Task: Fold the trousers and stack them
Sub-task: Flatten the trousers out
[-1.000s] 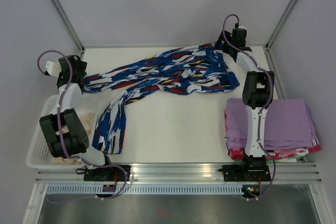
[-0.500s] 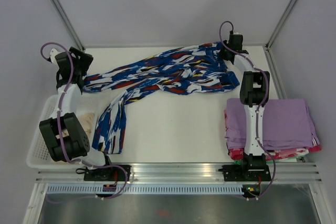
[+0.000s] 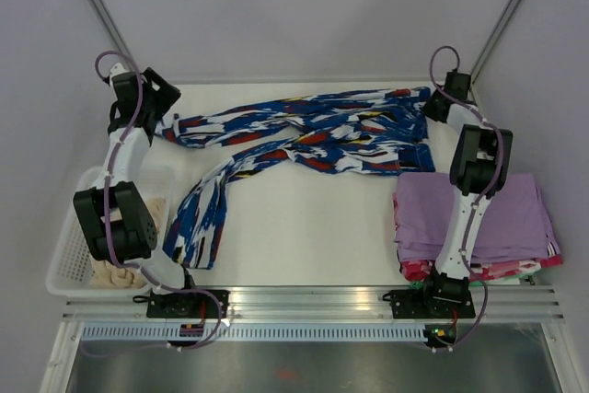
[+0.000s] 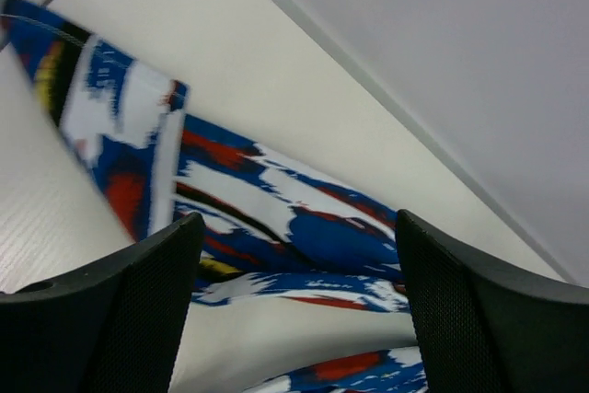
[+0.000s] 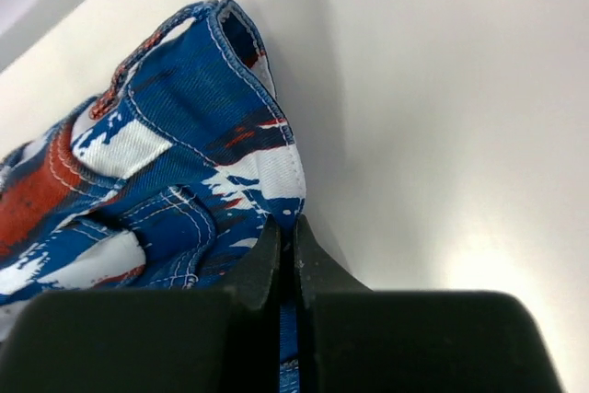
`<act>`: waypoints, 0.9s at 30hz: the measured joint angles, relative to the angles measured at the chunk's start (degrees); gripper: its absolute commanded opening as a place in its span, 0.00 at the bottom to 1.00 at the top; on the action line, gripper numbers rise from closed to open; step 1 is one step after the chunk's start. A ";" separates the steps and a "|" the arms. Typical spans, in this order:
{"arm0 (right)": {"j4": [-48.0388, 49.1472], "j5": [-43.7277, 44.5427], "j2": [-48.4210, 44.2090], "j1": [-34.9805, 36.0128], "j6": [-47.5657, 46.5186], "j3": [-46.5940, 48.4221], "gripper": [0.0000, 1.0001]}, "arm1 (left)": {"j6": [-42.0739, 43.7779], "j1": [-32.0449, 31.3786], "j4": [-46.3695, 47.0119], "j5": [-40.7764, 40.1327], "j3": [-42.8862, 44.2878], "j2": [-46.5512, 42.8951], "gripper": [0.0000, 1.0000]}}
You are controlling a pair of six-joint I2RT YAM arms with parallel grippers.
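Observation:
The trousers (image 3: 304, 131), in a blue, white and black print with red flecks, lie stretched across the back of the table. One leg trails toward the front left (image 3: 195, 223). My right gripper (image 3: 431, 106) is at the back right, shut on the trousers' stitched edge (image 5: 184, 126), and the fabric is pinched between its fingertips (image 5: 287, 227). My left gripper (image 3: 164, 124) hovers at the far-left leg end. In its wrist view it is open (image 4: 296, 227), with the printed trousers (image 4: 313, 236) lying between and beyond the fingers (image 4: 138, 301), ungripped.
A stack of lilac folded garments (image 3: 483, 213) sits at the right, over something pink-red (image 3: 543, 262). A white basket (image 3: 69, 246) at the front left holds a cream fluffy bundle (image 3: 115, 273). Frame posts and walls close off the back and sides.
My right gripper has shut on the trousers' edge and moved right toward the back corner, drawing the fabric out. My left arm has shifted right along the back, still open.

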 measured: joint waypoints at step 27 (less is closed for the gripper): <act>-2.47 -5.90 -12.22 -8.35 -8.24 -6.56 0.80 | 17.49 -24.28 -30.32 -25.11 56.00 43.71 0.88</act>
